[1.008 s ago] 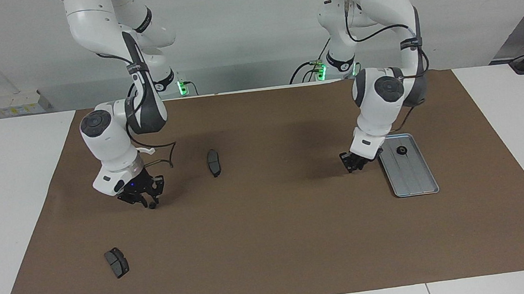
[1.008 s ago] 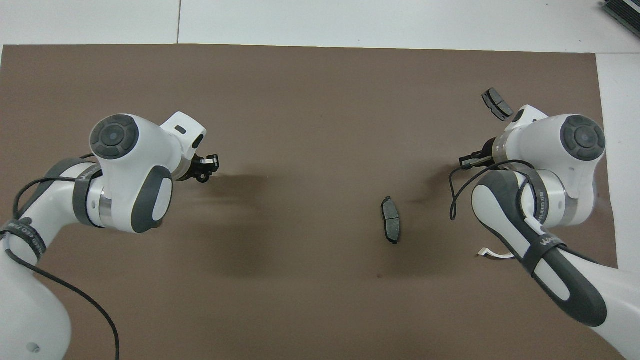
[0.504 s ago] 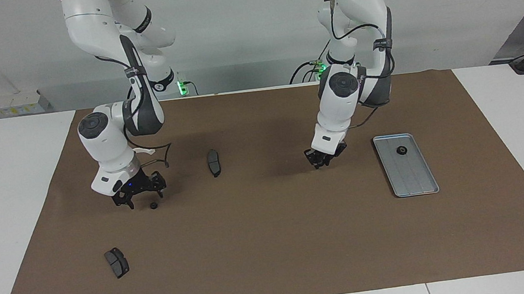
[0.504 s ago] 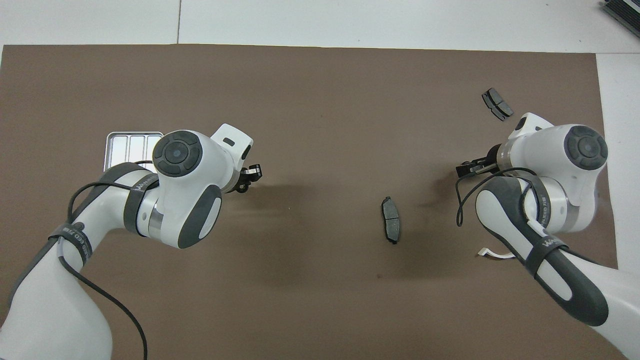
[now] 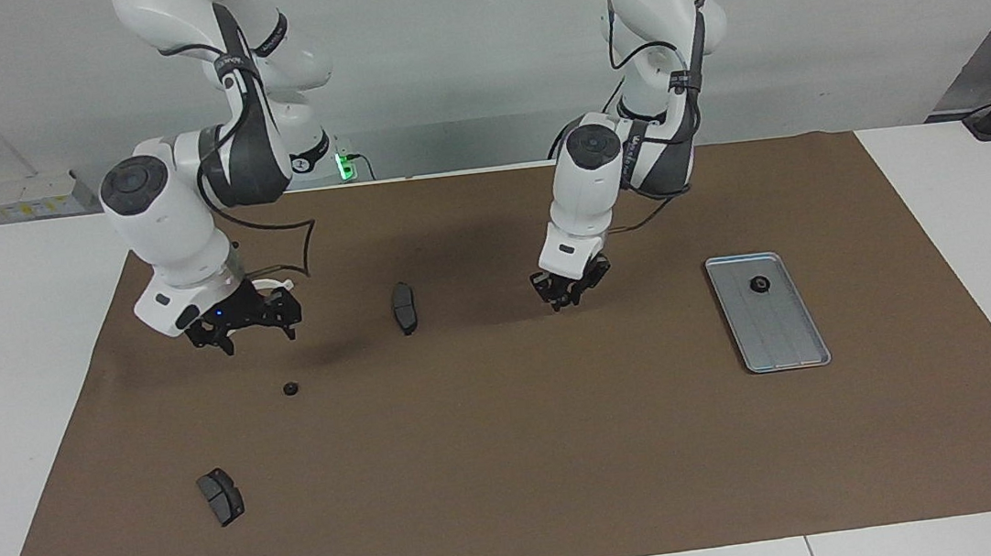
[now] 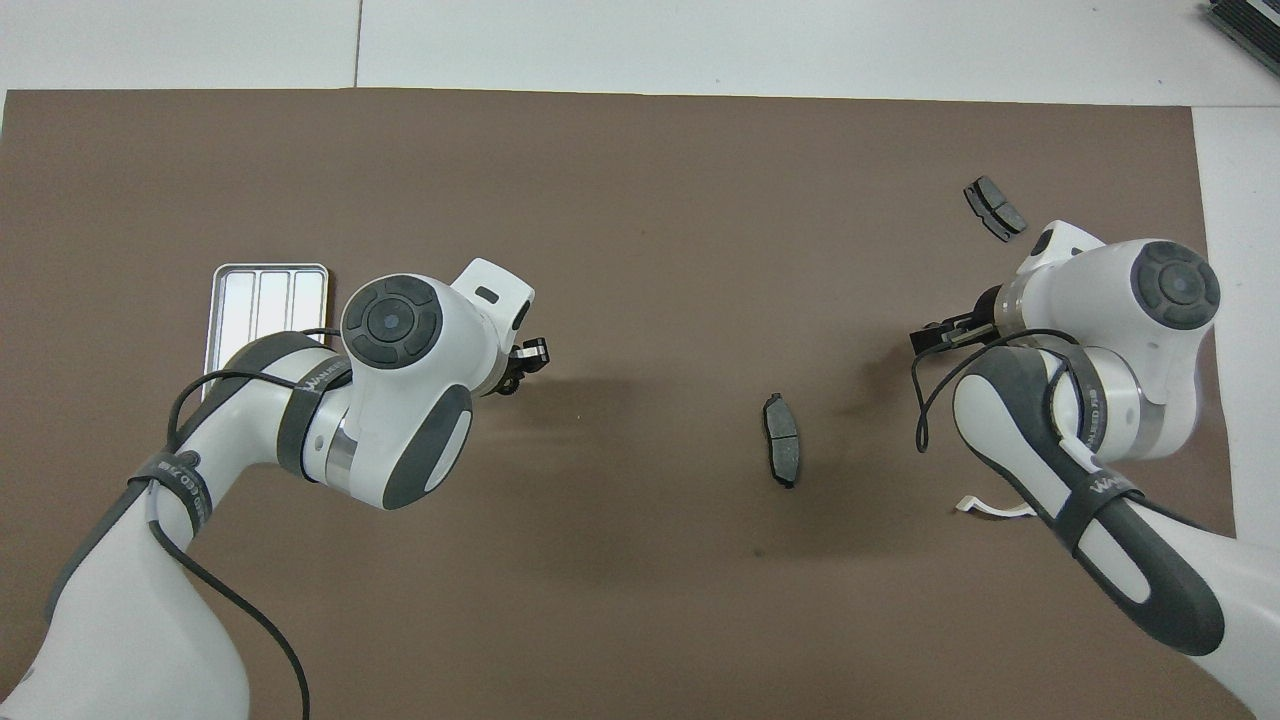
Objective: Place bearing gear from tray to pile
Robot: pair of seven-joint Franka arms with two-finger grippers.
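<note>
One small black bearing gear (image 5: 290,389) lies loose on the brown mat, among the pile's parts. My right gripper (image 5: 247,333) hangs open and empty above the mat, just clear of that gear. A second bearing gear (image 5: 760,285) sits in the silver ridged tray (image 5: 778,340) at the left arm's end; the left arm hides it in the overhead view, where only part of the tray (image 6: 262,298) shows. My left gripper (image 5: 567,294) hovers over the middle of the mat, between the tray and a brake pad (image 5: 405,307). Whether it carries anything is unclear.
The pile is scattered at the right arm's end: one dark brake pad (image 6: 782,440) nearer the middle, another (image 5: 220,497) farther from the robots, and a white bracket (image 6: 988,508) close to the right arm. The brown mat (image 5: 517,478) covers the white table.
My right gripper opened, left the bearing gear on the mat and rose away from it. The left arm swung from beside the tray toward the middle of the mat.
</note>
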